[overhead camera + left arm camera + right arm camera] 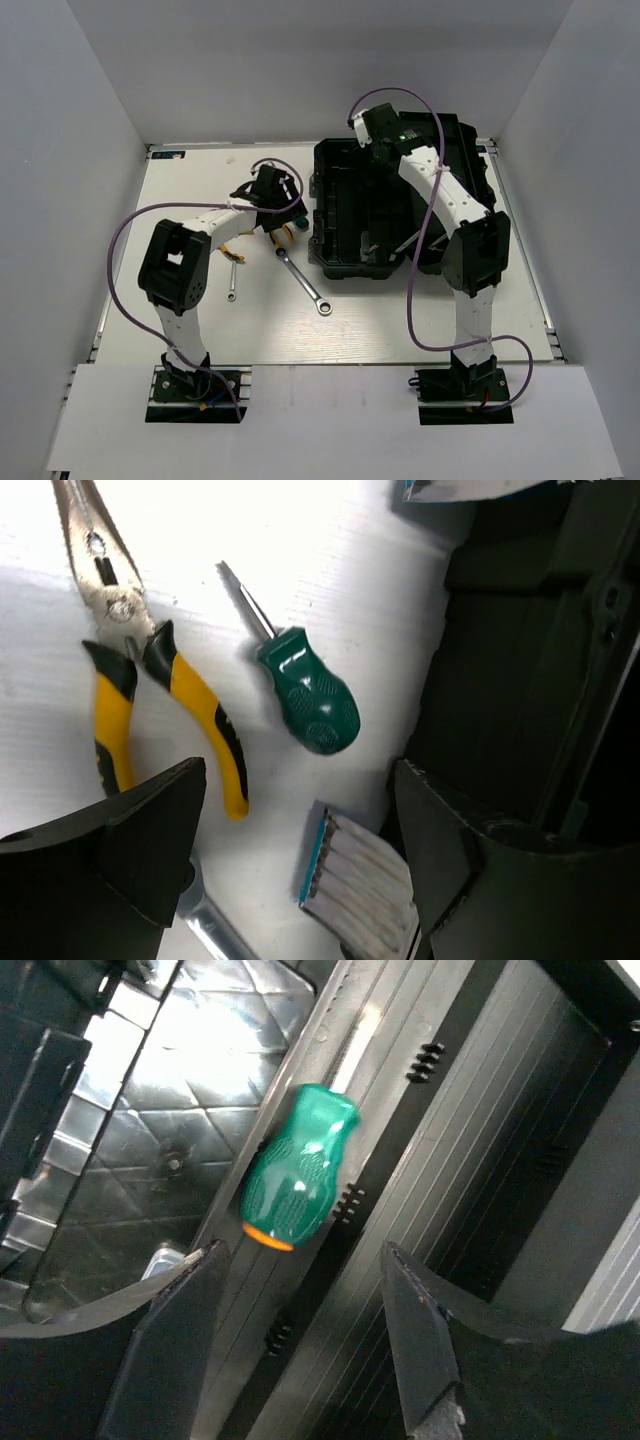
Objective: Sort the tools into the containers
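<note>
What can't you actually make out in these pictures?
Left wrist view: tips of the pliers cut off by the top edge; wrench mostly hidden behind the left end effector.
Right wrist view: green screwdriver blurred, its shaft not clear.
Top view: toolbox interior partly hidden by the right arm.

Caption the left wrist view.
Left fingers open above yellow pliers and a green screwdriver on the table, beside the toolbox.

the toolbox (340, 215) is set on the right back part of the table (400, 320). the long wrench (303, 281) is laid by its front left corner, with the small wrench (231, 280) further left. the pliers (130, 680) and a stubby screwdriver (305, 690) are laid side by side near the toolbox. the other screwdriver (295, 1170) is found inside the toolbox.
</note>
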